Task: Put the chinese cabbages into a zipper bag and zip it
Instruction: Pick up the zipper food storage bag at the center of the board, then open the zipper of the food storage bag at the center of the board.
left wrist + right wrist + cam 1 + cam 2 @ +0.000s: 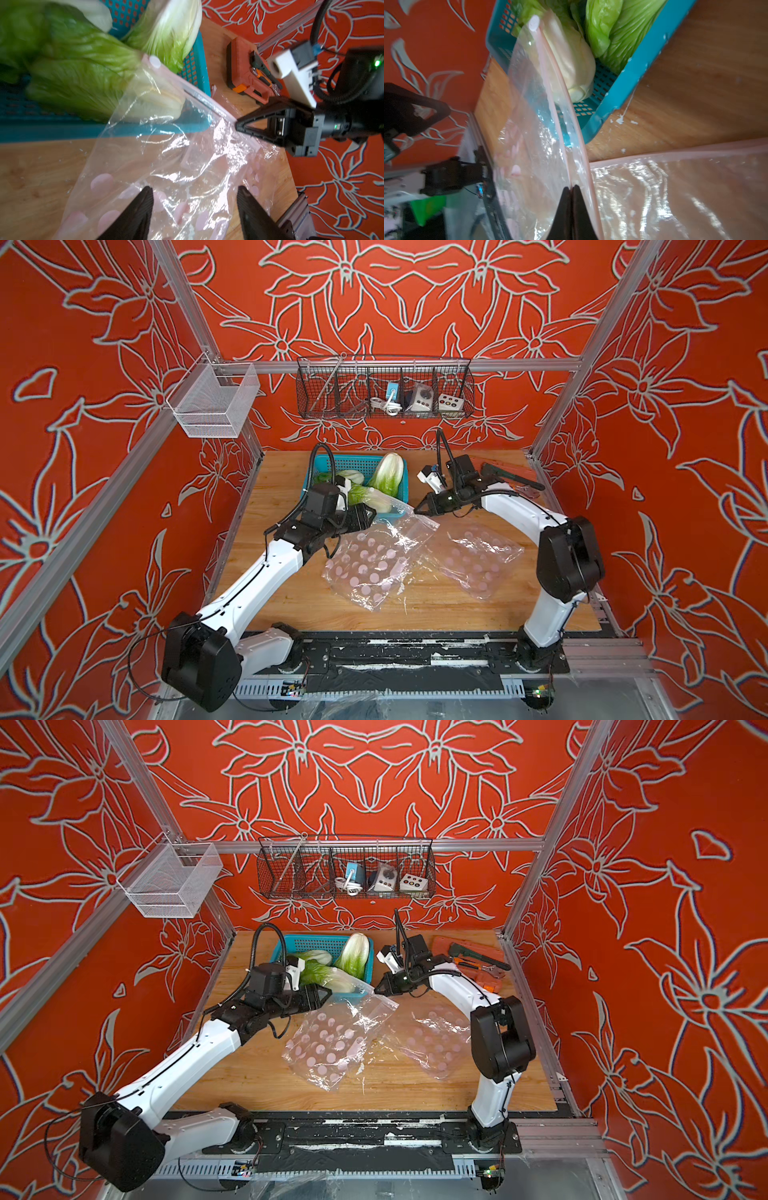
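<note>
Three chinese cabbages lie in a teal basket (357,463) at the back: one leaning on the right wall (388,477), one at the back (351,477), one along the front (365,495). The zipper bag (374,560), clear with pink dots, lies in front of the basket, its mouth raised against the front cabbage's white base (158,104). My right gripper (572,188) is shut on the bag's zip rim (560,99); the white slider (534,22) sits at the far end. My left gripper (195,199) is open over the bag's film, fingers (143,207) wide apart.
A second dotted bag (478,560) lies flat on the wooden table (415,614) under my right arm. An orange tool tray (511,481) with a wrench sits at the back right. A black wire basket (384,389) and a white mesh basket (216,400) hang on the frame.
</note>
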Controlling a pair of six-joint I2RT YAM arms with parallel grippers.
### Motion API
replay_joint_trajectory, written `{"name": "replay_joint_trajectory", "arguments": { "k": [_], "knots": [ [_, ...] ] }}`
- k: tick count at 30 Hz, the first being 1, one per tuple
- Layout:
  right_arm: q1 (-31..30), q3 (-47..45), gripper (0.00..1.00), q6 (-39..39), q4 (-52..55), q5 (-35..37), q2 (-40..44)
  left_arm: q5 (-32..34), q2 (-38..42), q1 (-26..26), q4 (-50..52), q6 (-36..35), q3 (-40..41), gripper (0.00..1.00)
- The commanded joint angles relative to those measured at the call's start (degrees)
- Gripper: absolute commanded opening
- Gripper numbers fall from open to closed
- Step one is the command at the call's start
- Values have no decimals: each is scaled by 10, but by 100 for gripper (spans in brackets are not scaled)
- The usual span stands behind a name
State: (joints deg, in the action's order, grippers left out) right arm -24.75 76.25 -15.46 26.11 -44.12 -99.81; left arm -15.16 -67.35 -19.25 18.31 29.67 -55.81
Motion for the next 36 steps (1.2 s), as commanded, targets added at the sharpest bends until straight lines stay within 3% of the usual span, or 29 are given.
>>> {"name": "replay_joint_trajectory", "arguments": {
  "k": [1,7,14,18,31,34,36],
  "knots": [
    [-24,-57,0,-161,-170,-37,77,34,3,17,67,-20,-65,65],
    [-95,-116,0,-289,-304,80,142,9,-17,17,110,-18,-149,70],
    [-172,-139,0,-306,-348,213,171,10,-42,-16,115,-17,-163,72],
    [-207,-142,0,-293,-356,250,174,3,-53,-17,113,-20,-173,71],
    [-262,-95,0,-259,-346,257,136,8,-122,-41,183,-86,-195,62],
    [-268,-89,0,-255,-344,261,127,3,-134,-43,186,-91,-199,54],
    [-268,-91,0,-257,-348,262,125,3,-140,-44,195,-98,-202,42]
  ]
}}
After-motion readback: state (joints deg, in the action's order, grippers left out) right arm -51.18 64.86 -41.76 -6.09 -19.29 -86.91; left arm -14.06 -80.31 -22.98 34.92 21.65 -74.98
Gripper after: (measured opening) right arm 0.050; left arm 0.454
